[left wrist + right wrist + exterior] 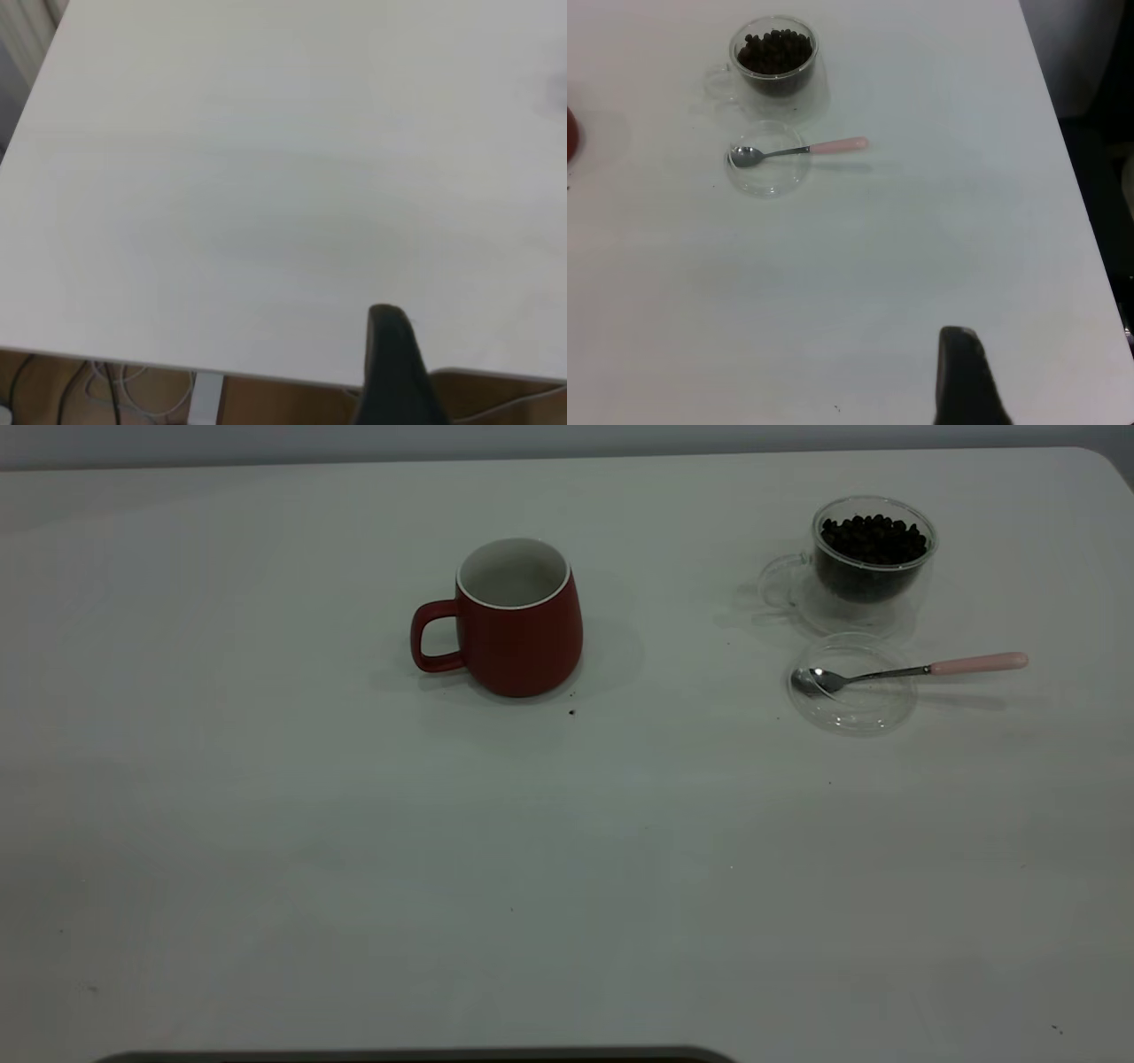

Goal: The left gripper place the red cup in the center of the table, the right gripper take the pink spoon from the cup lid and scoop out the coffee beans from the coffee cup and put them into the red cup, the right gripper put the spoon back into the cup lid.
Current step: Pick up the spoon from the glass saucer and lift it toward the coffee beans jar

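A: Where do things stand?

B: In the exterior view the red cup (516, 615) sits upright near the middle of the table (266, 850), handle toward nine o'clock, white inside, no beans that I can see. So the placing looks done, and the spoon is the step in hand.

A: And the spoon?

B: The pink spoon (912, 670) lies across the cup lid (852, 684), bowl resting in the lid, pink handle sticking out past the rim toward three o'clock. The coffee cup (873, 558), holding the coffee beans (873, 538), stands just beside the lid at its twelve o'clock.

A: The tools?

B: Only a dark tip of each shows. The right tool (967, 376) is well back from the lid; the left tool (394, 367) is over the table edge, away from everything. Whether either is apart or together, I cannot tell.

A: How would you take the spoon?

B: My judgement: come down on the pink handle where it overhangs the lid, pinching across its width. Keep clear of the glass cup, and lift level so the lid isn't dragged.
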